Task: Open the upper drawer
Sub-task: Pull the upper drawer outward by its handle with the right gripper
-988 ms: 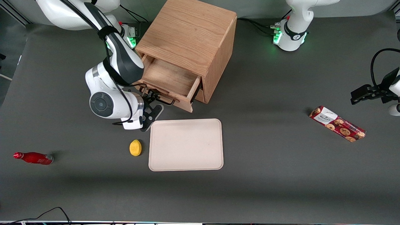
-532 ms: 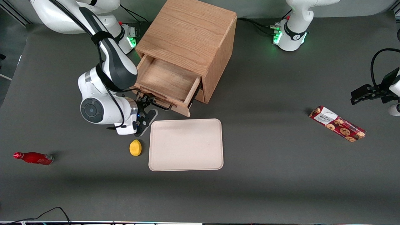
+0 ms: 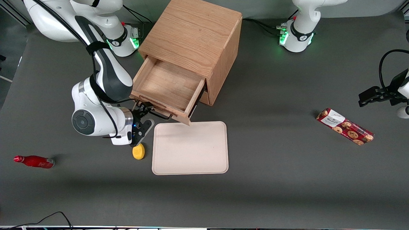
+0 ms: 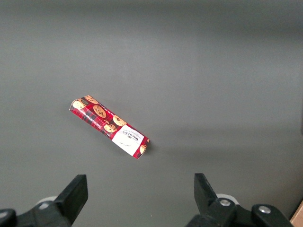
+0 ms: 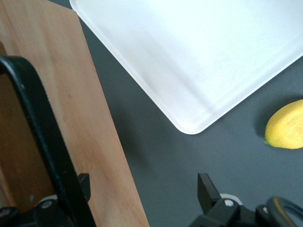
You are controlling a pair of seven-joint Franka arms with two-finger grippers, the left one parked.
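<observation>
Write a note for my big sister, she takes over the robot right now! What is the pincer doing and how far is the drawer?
Pincer: at the dark bar handle of the upper drawer, one finger on each side of the bar; it is open and does not squeeze the bar.
Upper drawer: pulled well out of the wooden cabinet; its inside shows and looks bare. Its front corner hangs over the edge of the white tray.
The lemon lies on the table beside the tray, just under the robot's wrist.
Done: the drawer is mostly open.
Left: pull a bit more if needed, then lift away, minding the tray and lemon.
</observation>
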